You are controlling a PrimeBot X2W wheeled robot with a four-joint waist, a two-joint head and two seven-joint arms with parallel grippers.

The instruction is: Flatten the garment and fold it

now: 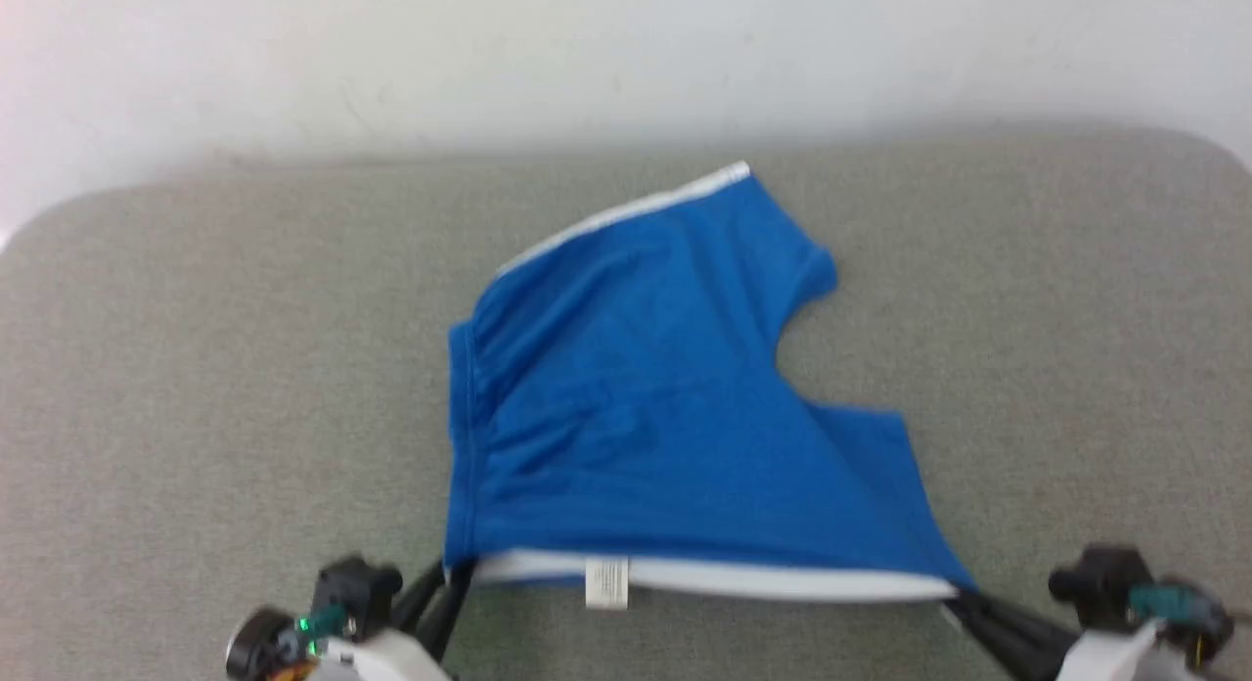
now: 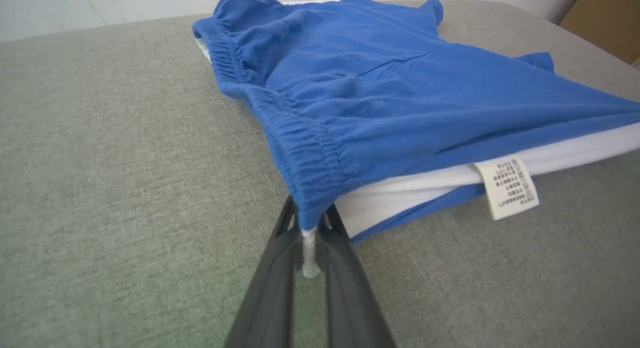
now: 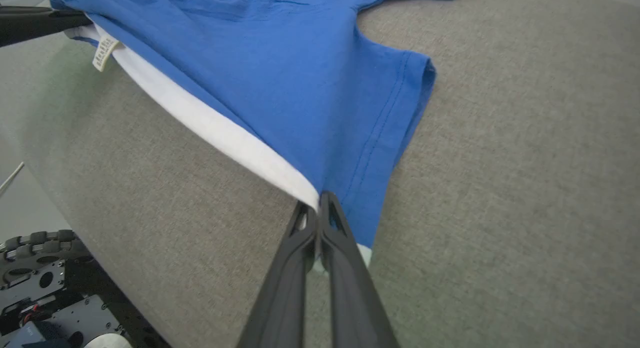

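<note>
Your left gripper [image 1: 455, 575], at 7 o'clock in the head view, was pinching the blue athletic shorts [image 1: 636, 407] at the near end of the gathered waistband [image 1: 468, 407], its two dark fingers pressed onto the cloth. Your right gripper [image 1: 963, 598], at 5 o'clock, was clamped on the hem corner of the near leg [image 1: 861, 485], where the white side stripe [image 1: 743, 578] ended. The shorts lay on the grey padded surface [image 1: 176, 368], their near edge seemingly lifted and stretched between the two grips, with a small white tag [image 1: 606, 583] hanging from it.

Both holds took only corner tips, so in my judgement a harder pull apart could have slipped one free and dropped that edge. The far leg [image 1: 773, 241], toward 1 o'clock, had a curled hem that could have tucked under if you dragged the cloth. The surface's near edge sat close behind the grippers at 6 o'clock, so drawing back risked the shorts sliding off. Bare surface lay wide at 9 and 3 o'clock, and ran on toward the pale wall [image 1: 587, 55] at 12.
</note>
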